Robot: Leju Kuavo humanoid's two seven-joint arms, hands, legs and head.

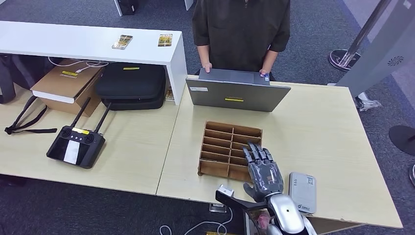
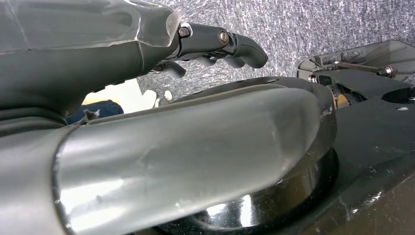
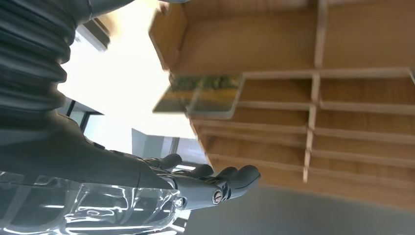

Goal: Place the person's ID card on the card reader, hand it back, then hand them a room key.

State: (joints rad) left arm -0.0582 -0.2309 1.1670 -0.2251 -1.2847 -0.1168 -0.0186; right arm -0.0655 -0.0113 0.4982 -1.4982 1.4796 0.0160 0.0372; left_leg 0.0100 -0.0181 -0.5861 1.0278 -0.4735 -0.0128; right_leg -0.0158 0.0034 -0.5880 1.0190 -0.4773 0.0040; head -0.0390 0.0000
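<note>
On the light wooden worktop (image 1: 318,127) a grey laptop (image 1: 237,93) stands with its back to the robot, carrying a small yellow label and a white sticker whose writing is too small to read. A person (image 1: 242,32) in a dark top stands behind it, hands on its keyboard base. Near the front edge lies the grey card reader (image 1: 301,192), with print that cannot be made out. Just beside it, the right robot hand (image 1: 262,169) hovers over the near rows of the wooden slotted card box (image 1: 227,144), fingers spread and nearly straight, holding nothing. In the right wrist view a key card (image 3: 205,93) with a green and yellow picture sticks out of one slot. The left robot hand (image 2: 215,46) hangs over grey carpet, fingers open and nearly straight; whether it holds anything cannot be told. Two picture cards (image 1: 122,41) lie on the white shelf (image 1: 73,41).
</note>
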